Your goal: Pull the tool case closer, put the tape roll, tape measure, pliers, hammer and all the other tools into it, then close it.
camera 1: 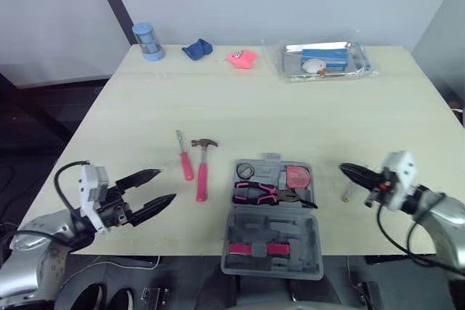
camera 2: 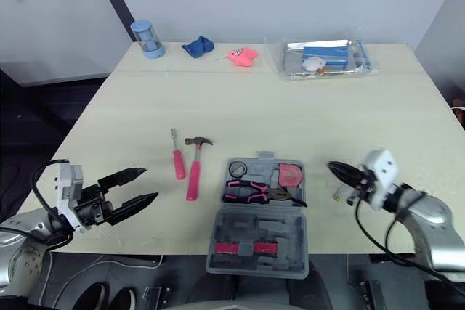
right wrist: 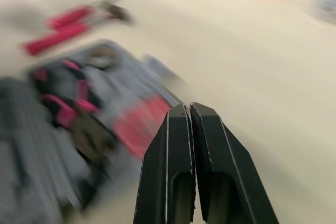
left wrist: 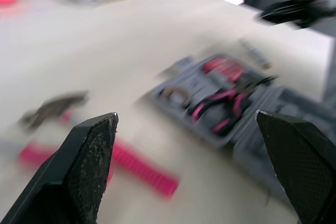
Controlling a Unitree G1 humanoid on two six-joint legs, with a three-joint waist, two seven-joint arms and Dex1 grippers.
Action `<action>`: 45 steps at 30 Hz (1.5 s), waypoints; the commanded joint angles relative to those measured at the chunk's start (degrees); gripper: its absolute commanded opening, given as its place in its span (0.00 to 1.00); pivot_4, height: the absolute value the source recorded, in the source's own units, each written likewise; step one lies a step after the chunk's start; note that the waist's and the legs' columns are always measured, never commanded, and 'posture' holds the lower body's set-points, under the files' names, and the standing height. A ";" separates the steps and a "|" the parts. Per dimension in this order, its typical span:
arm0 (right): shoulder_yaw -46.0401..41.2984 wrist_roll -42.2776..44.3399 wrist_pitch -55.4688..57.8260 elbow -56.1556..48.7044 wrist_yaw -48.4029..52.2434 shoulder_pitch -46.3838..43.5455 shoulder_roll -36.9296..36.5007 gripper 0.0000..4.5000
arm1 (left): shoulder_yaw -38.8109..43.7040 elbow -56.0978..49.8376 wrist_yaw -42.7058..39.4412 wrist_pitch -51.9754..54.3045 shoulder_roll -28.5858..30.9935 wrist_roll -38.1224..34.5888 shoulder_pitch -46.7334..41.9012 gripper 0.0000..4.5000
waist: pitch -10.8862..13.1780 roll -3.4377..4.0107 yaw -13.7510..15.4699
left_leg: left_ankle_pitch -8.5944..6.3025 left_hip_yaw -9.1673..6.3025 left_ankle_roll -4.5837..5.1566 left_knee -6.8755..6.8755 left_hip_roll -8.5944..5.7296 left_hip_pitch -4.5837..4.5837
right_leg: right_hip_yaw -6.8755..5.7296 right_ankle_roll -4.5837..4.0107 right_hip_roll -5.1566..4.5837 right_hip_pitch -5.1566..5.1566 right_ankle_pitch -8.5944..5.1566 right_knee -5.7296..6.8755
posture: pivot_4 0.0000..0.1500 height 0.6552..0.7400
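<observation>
At the near edge of the desk [camera 1: 290, 114], centre, the tool case [camera 1: 272, 226] lay open and flat, grey, both halves face up.
- Far half held the tape roll [camera 1: 245, 171] in its left corner and the red tape measure [camera 1: 296, 176] in its right corner. The pliers [camera 1: 265, 194] lay across just nearer than both, pink-and-black handles pointing left.
- Near half showed two pink pieces [camera 1: 254, 249] seated in slots; too small to tell what they were.

Outside the case, just to its left on the bare desk, the hammer [camera 1: 203, 168] and screwdriver [camera 1: 184, 159] lay side by side without touching. Both had pink handles toward the robot, and the hammer was the one closer to the case.

Right of the case lay a small pale piece [camera 1: 347, 194], not identifiable.

Left claw [camera 1: 166, 185] hovered at the near-left of the desk, pointing toward the hammer but well short of it. Its fingers [left wrist: 89, 150] were spread wide with nothing between them.

Right claw [camera 1: 343, 169] sat right of the case, tips aimed at the tape measure side, close to the small pale piece. Its fingers [right wrist: 178, 145] were pressed together and held nothing.

Along the far edge, well apart from the tools, stood a blue canister [camera 1: 148, 41], a blue object [camera 1: 197, 49], a pink object [camera 1: 242, 58] and a clear bag [camera 1: 327, 60] with blue and white contents.
</observation>
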 commanded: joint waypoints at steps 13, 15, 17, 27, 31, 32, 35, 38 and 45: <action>-26.18 7.52 -12.60 15.62 2.37 23.85 1.42 0.97 | 9.73 24.43 1.19 -10.88 0.10 4.38 2.98 1.00 | 0.03 -0.07 -0.26 | 0.00 0.39 0.00 -0.30 0.13 0.24 | 0.22 -0.11 0.02 0.06 -0.07 -0.35 | 1.00 1.00; -26.19 7.48 -12.93 16.72 2.79 24.44 0.97 0.97 | 9.49 24.11 0.57 -10.63 0.78 4.56 3.17 1.00 | 0.02 -0.10 -0.14 | -0.01 0.39 0.00 -0.35 0.12 0.23 | 0.23 -0.09 0.01 0.06 -0.06 -0.37 | 1.00 1.00; -26.03 7.59 -13.30 17.22 3.09 24.52 0.60 0.97 | 9.30 24.16 0.36 -10.82 1.09 4.75 2.90 1.00 | 0.02 -0.10 -0.09 | -0.01 0.40 -0.01 -0.40 0.12 0.22 | 0.24 -0.05 0.01 0.06 -0.04 -0.40 | 1.00 1.00; -19.94 8.68 -8.14 8.95 6.17 24.23 -1.92 0.97 | 2.84 17.21 -4.74 -10.32 2.11 6.68 1.20 1.00 | 0.02 -0.08 -0.07 | -0.01 0.41 -0.01 -0.41 0.12 0.24 | 0.26 -0.02 0.01 0.06 -0.02 -0.39 | 1.00 1.00; -14.19 7.18 -6.31 3.16 7.24 22.63 -3.54 0.97 | -1.98 15.04 -6.46 -12.62 2.37 9.35 -1.65 1.00 | 0.03 -0.07 -0.05 | 0.00 0.40 -0.01 -0.41 0.12 0.26 | 0.26 -0.01 0.02 0.07 -0.02 -0.37 | 1.00 1.00; -12.70 6.85 -5.92 1.93 7.37 21.80 -3.97 0.97 | -3.31 14.45 -7.02 -12.94 2.37 9.86 -2.53 1.00 | 0.03 -0.07 -0.04 | -0.01 0.40 -0.01 -0.41 0.12 0.25 | 0.26 -0.01 0.02 0.07 -0.01 -0.38 | 1.00 1.00; -8.07 4.96 -5.20 -0.63 7.81 19.10 -5.59 0.97 | -6.95 13.23 -8.81 -13.37 2.21 10.88 -4.85 1.00 | 0.03 -0.07 -0.04 | -0.01 0.40 -0.01 -0.41 0.11 0.21 | 0.26 0.01 0.02 0.05 0.00 -0.40 | 1.00 1.00; -2.29 3.24 -3.23 -2.77 8.70 15.35 -7.42 1.00 | -11.32 13.15 -11.61 -14.25 2.68 12.66 -7.36 0.87 | 0.04 -0.07 -0.01 | 0.00 0.40 -0.01 -0.40 0.10 0.22 | 0.26 0.02 0.02 0.06 0.00 -0.38 | 1.00 1.00; 8.47 -1.59 -1.23 0.80 9.99 5.14 -8.95 0.50 | -18.60 16.71 -15.43 -15.88 1.94 15.85 -14.17 0.20 | 0.04 -0.08 -0.02 | 0.00 0.35 -0.01 -0.37 0.10 0.19 | 0.24 0.03 0.03 0.05 0.01 -0.37 | 1.00 1.00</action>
